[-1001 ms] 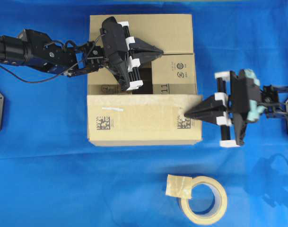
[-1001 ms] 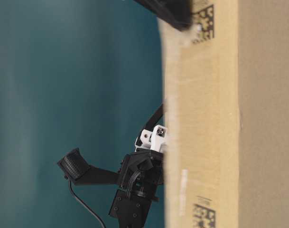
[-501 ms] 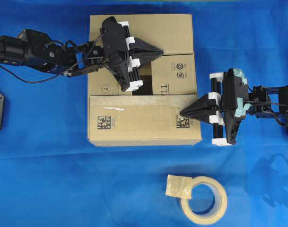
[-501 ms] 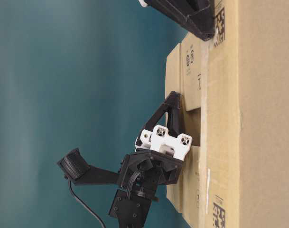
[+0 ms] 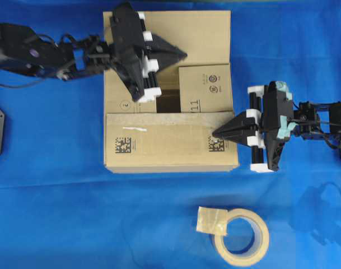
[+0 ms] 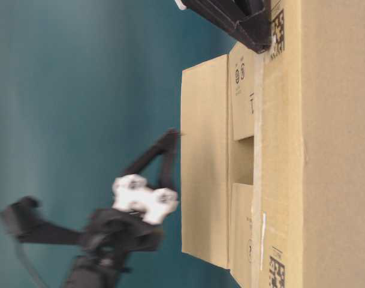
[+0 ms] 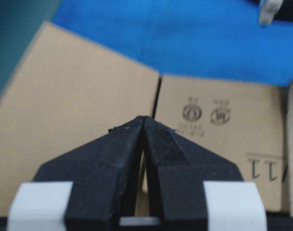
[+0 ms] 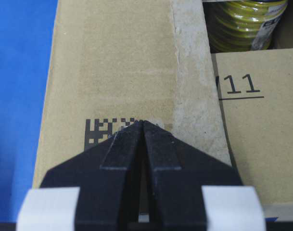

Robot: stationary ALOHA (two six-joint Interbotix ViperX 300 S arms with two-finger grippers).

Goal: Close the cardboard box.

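Observation:
The brown cardboard box [image 5: 159, 147] sits at the middle of the blue cloth. Its near flap [image 8: 122, 62] lies flat, and the tip of my shut right gripper [image 5: 216, 133] rests on it beside a square code mark [image 8: 100, 130]. The far flap [image 6: 203, 156] stands tilted up off the top. My left gripper [image 5: 184, 55] is shut on nothing and hovers above that flap, clear of it in the table-level view [image 6: 172, 135]. The right side flap [image 5: 206, 89], printed "11", lies folded in. A dark gap [image 5: 169, 103] stays uncovered between the flaps.
A beige tape roll [image 5: 241, 236] with a loose end lies on the cloth in front of the box. A yellow-green coil [image 8: 242, 24] shows inside the box through the gap. Blue cloth surrounds the box on all sides.
My left gripper has lifted up and back off the far flap, and that flap has sprung upward. My right gripper pushed the near flap down, then held still on it.

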